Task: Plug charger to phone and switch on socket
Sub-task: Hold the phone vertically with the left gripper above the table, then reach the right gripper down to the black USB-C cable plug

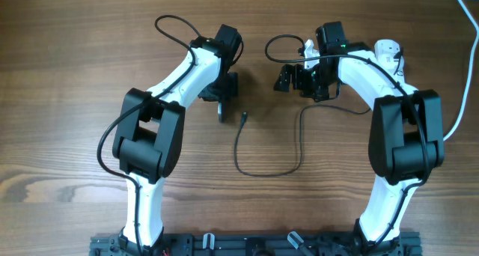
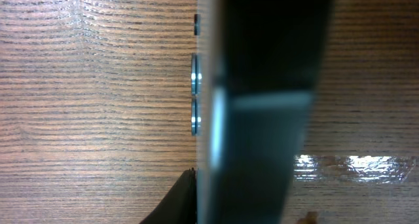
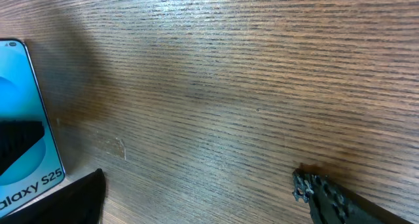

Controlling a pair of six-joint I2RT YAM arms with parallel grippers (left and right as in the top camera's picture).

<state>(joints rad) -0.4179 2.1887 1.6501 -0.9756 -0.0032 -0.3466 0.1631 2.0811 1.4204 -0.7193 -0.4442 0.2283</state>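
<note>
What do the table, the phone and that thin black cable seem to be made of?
Table: wood or wood-look laminate, clear grain, slight sheen. Phone: glossy, likely glass front, pale edge, plastic or metal unclear. Cable: black, lies in loose curves, probably flexible plastic or rubber.

Two white-and-black arms on a black base rail

The left arm (image 1: 176, 80) and the right arm (image 1: 367, 69) are built of white links joined by bulky black joint housings, and both are mounted on a black base rail (image 1: 247, 245). Thin black cables (image 1: 168, 28) are looped along each arm. A small green light (image 1: 343, 41) is seen on the right arm's black wrist unit. A black fingertip (image 3: 321, 192) with a toothed edge is shown by the right wrist camera.
</note>
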